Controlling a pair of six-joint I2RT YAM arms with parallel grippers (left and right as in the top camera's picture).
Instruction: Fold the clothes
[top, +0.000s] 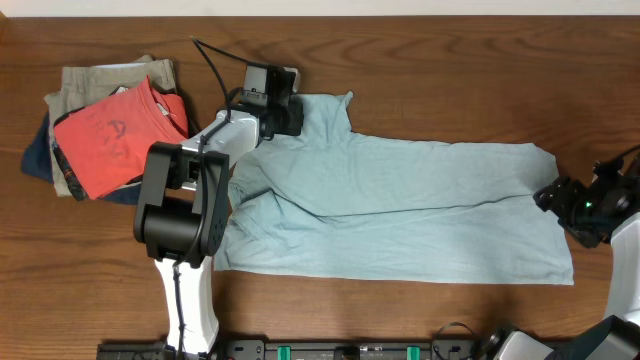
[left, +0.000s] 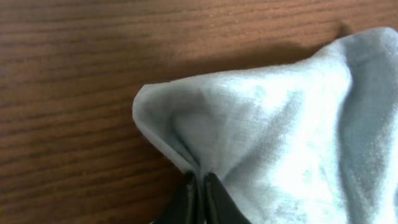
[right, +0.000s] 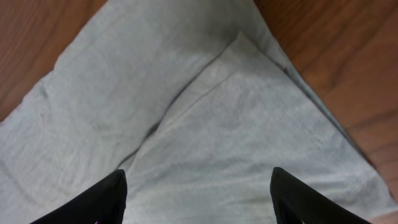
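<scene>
At its tips, the left gripper (left: 198, 190) pinches the pale-blue wrinkled cotton garment (top: 400, 200); the right gripper (right: 198, 182), wide open above it, should clamp next

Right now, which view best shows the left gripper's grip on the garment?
Left wrist: the left gripper is shut on a bunched corner of the light-blue garment. Overhead shows the whole garment; the arm hides the pinch. Right wrist: other fabric only.

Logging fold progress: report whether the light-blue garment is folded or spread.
Mostly spread: the light-blue garment lies wide across the table, wrinkled; left fingers pinch its corner.
</scene>
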